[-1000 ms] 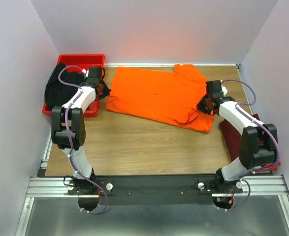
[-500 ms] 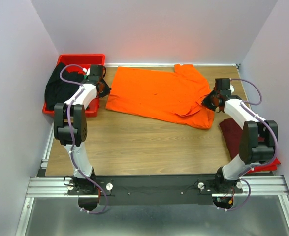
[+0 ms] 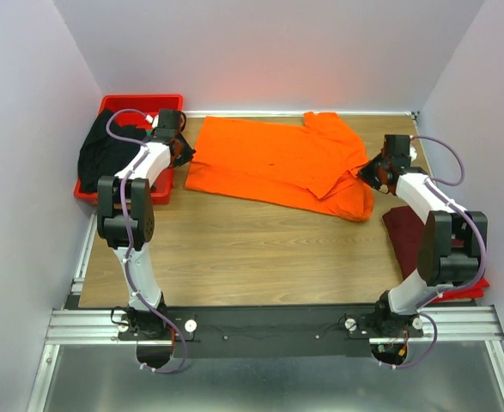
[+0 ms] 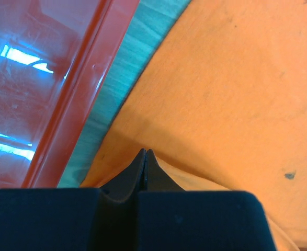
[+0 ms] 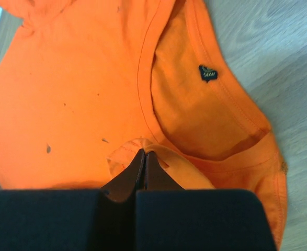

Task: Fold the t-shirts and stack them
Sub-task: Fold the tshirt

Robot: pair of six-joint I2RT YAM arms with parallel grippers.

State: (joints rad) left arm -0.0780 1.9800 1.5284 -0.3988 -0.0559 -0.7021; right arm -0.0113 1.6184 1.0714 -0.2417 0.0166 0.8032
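The bright orange t-shirt (image 3: 277,167) lies spread across the far half of the table. My left gripper (image 3: 180,153) is shut on its left edge, next to the red tray; the left wrist view shows the jaws pinching orange cloth (image 4: 216,104). My right gripper (image 3: 370,172) is shut on the shirt's right side; in the right wrist view (image 5: 144,152) the jaws pinch a fold of cloth near the collar (image 5: 205,104). A dark maroon t-shirt (image 3: 413,236) lies at the right edge under my right arm. A black t-shirt (image 3: 106,153) hangs over the tray.
The red plastic tray (image 3: 140,105) stands at the far left corner, its rim (image 4: 75,120) close beside my left gripper. Bare wood (image 3: 252,257) fills the near half. Walls close in on the left, back and right.
The right gripper moved slightly toward the back wall, while the left gripper and most of the orange shirt stayed almost in place. The shirt's right side has folded further over, and the right arm swung right.
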